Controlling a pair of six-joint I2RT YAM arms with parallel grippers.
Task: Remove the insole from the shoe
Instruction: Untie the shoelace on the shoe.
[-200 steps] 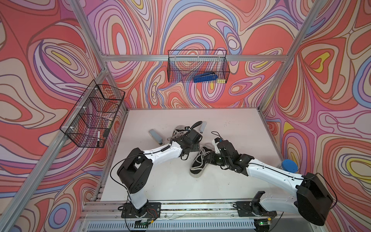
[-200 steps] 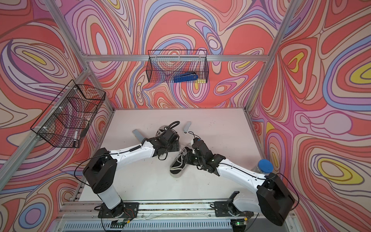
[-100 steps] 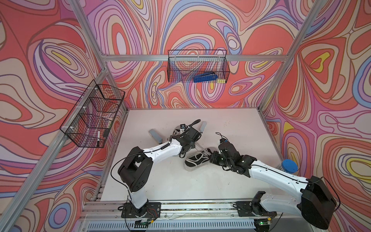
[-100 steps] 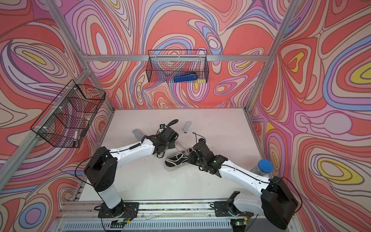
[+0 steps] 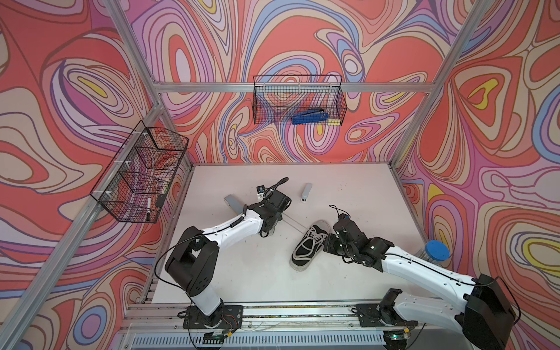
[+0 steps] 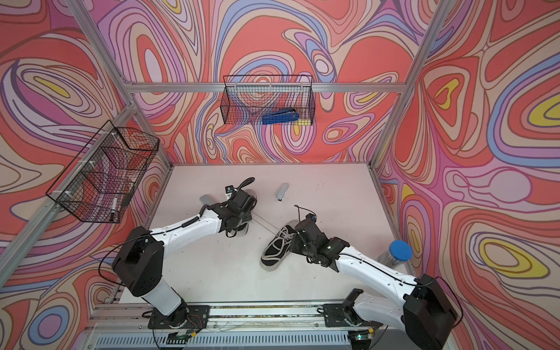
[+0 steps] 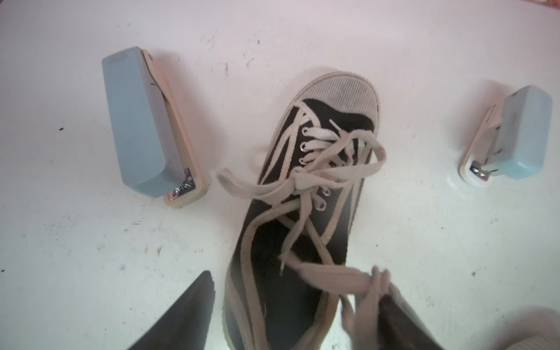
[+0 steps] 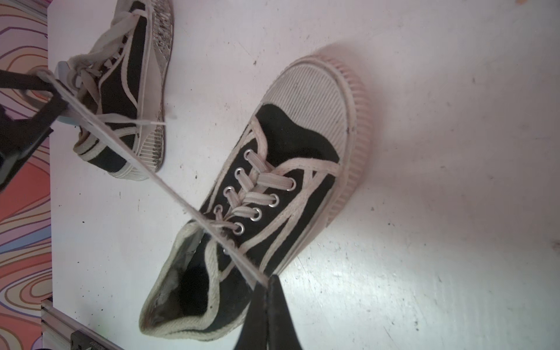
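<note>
insole unseen, shoe (image 8: pixel 257 197) interior too dark

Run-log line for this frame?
left gripper open above one shoe | right gripper shut on taut lace | no insole out

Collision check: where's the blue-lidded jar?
In both top views, the blue-lidded jar stands by the right wall, close beside the right arm's white forearm.

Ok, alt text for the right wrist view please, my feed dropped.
The shut right gripper pinches a taut white lace stretched diagonally over a black canvas shoe standing upright on the white table. A second matching shoe stands upright beyond it.
</note>
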